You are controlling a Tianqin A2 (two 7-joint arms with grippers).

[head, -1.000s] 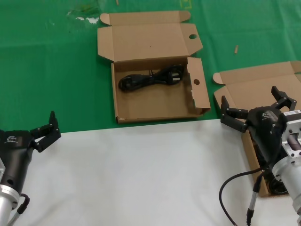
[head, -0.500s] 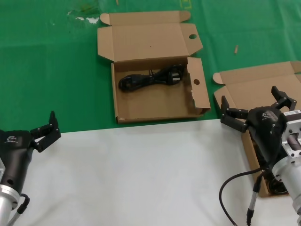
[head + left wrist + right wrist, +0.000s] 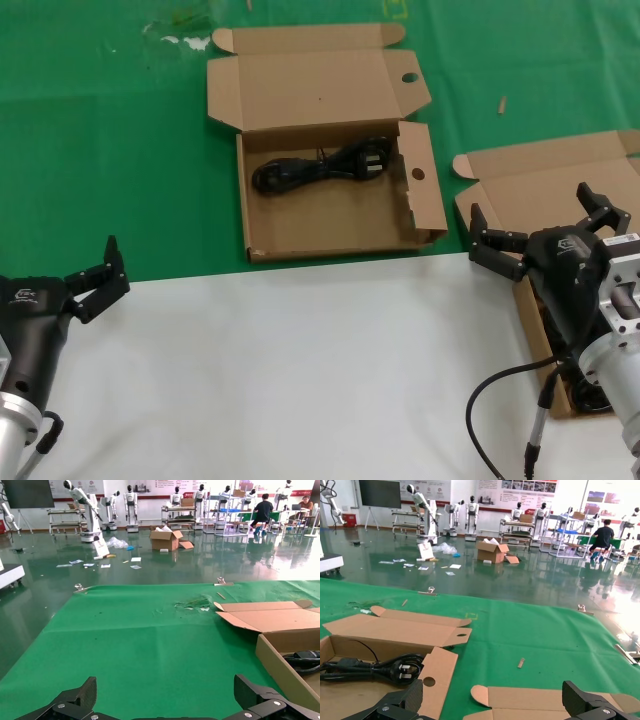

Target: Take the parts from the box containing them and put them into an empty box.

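Observation:
The cardboard box with round holes [image 3: 330, 225] lies open on the green mat, with one coiled black power cord [image 3: 320, 168] at its far end. The plain-lid box [image 3: 540, 190] with a rounded ear tab lies at the right, its tray mostly hidden under my right arm. My right gripper [image 3: 530, 207] is open and empty above that box. My left gripper [image 3: 95, 272] is open and empty at the far left, by the white table edge. In the right wrist view the cord [image 3: 375, 669], the holed flap [image 3: 437, 672] and the plain lid [image 3: 545, 700] show beyond the open gripper [image 3: 492, 702].
A white tabletop [image 3: 300, 370] covers the near half; the green mat [image 3: 120, 150] covers the far half. A cable [image 3: 500, 385] hangs from my right arm. The left wrist view shows its open gripper [image 3: 165, 700] over the mat and the holed box's wall [image 3: 272, 657].

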